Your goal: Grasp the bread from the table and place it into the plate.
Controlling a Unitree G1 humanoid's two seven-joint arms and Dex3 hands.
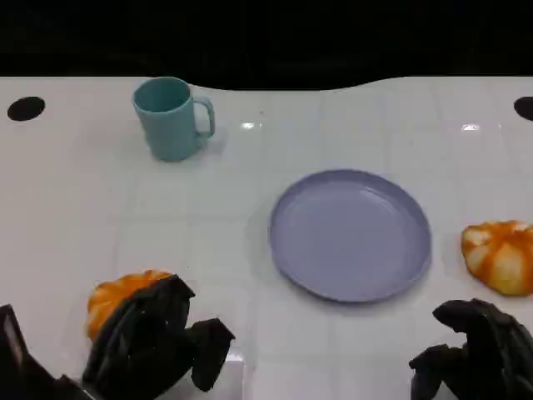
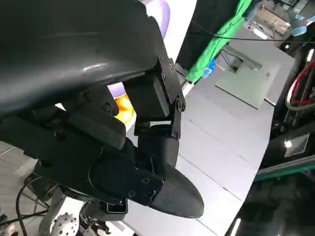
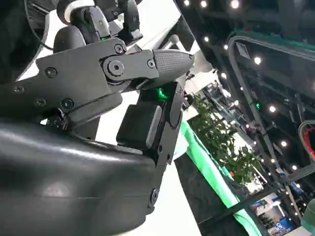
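One orange bread roll (image 1: 117, 293) lies on the white table at the near left. My left hand (image 1: 154, 342) hovers over its near side, fingers above it and thumb out to the right, gripping nothing. In the left wrist view a bit of that roll (image 2: 123, 109) shows past the fingers (image 2: 157, 147). The lavender plate (image 1: 350, 233) sits bare at the table's centre. A second orange-and-white roll (image 1: 500, 257) lies right of the plate. My right hand (image 1: 479, 350) hovers near the front edge, just below that roll, holding nothing.
A teal mug (image 1: 171, 117) stands upright at the far left, handle to the right. Two black holes (image 1: 26, 108) mark the table's far corners. The far edge meets a dark background. Open table lies between the left roll and the plate.
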